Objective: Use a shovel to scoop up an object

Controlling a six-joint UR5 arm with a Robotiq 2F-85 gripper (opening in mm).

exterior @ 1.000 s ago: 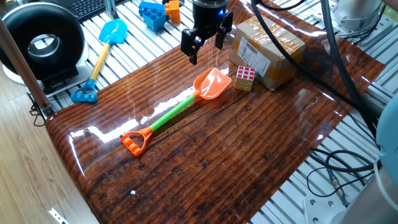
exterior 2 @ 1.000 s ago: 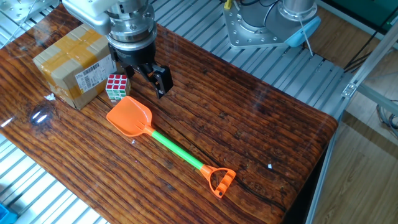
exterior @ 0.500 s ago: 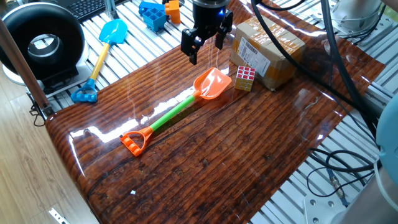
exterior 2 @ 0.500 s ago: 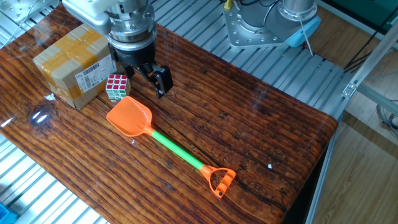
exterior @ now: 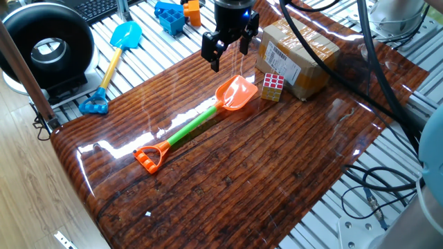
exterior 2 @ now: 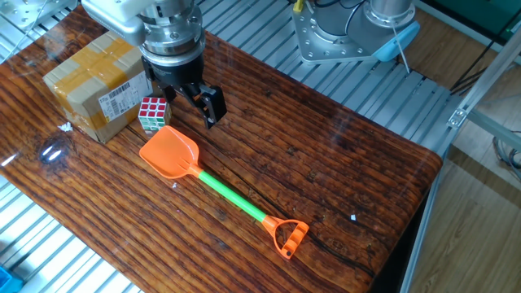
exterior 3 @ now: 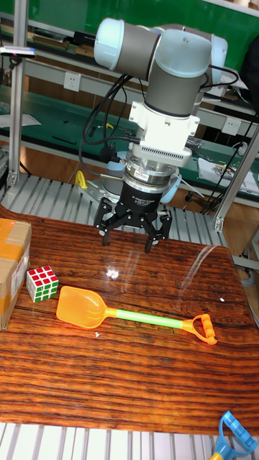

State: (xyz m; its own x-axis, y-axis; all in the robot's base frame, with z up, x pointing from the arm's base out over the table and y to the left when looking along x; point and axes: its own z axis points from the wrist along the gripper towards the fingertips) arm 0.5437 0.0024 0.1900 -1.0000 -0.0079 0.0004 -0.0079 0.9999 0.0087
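Observation:
The shovel lies flat on the wooden table, its orange scoop blade (exterior: 237, 93) (exterior 2: 168, 152) (exterior 3: 80, 306) pointing at the Rubik's cube (exterior: 271, 86) (exterior 2: 151, 112) (exterior 3: 42, 283), a small gap between them. Its green shaft (exterior: 194, 124) runs to the orange D-handle (exterior: 148, 158) (exterior 2: 287, 237) (exterior 3: 203, 329). My gripper (exterior: 228, 52) (exterior 2: 191, 102) (exterior 3: 128, 236) hangs open above the table just behind the blade, holding nothing and touching neither the shovel nor the cube.
A brown cardboard box (exterior: 299, 55) (exterior 2: 94, 83) (exterior 3: 11, 269) stands right behind the cube. Off the table lie a blue shovel with yellow shaft (exterior: 111, 66), blue and orange toy pieces (exterior: 173, 15), and a black round device (exterior: 45, 47). Cables (exterior: 374, 187) hang at the right.

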